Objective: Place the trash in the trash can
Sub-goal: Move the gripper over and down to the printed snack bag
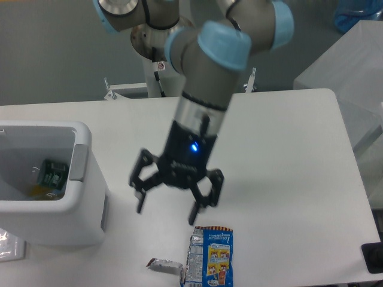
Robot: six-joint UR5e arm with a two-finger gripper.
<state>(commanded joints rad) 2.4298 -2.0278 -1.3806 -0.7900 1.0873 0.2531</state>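
Standing by the table, I watched the pincer (167, 213) hang with its two fingers spread wide and nothing between them, poised above the white tabletop (287, 155).

Far off to its left sat the trash can (84, 179), a boxy white bin. Down against its grey inner wall lay a crumpled wrapper with a green strip (52, 172), with a yellowish patch beside it that I could not make out. So one piece of trash looked to be already in.

Just below the pincer and a little left lay the small silver wrapper (164, 265), flat on the table near the front edge. Touching or nearly touching it on the right, and almost straight under the right finger, was the blue foil snack packet (210, 257), lying lengthwise with its cartoon prints upward.

From where I stood the risks seemed plain enough. Both pieces were thin and flat, so the fingers might have skated over the foil and pushed it rather than pinched it. Because the two lay so near each other, closing on one could have dragged or flicked the other, perhaps off the front edge. A slack hold might also have let a packet fall on the way back to the bin, well to the left.
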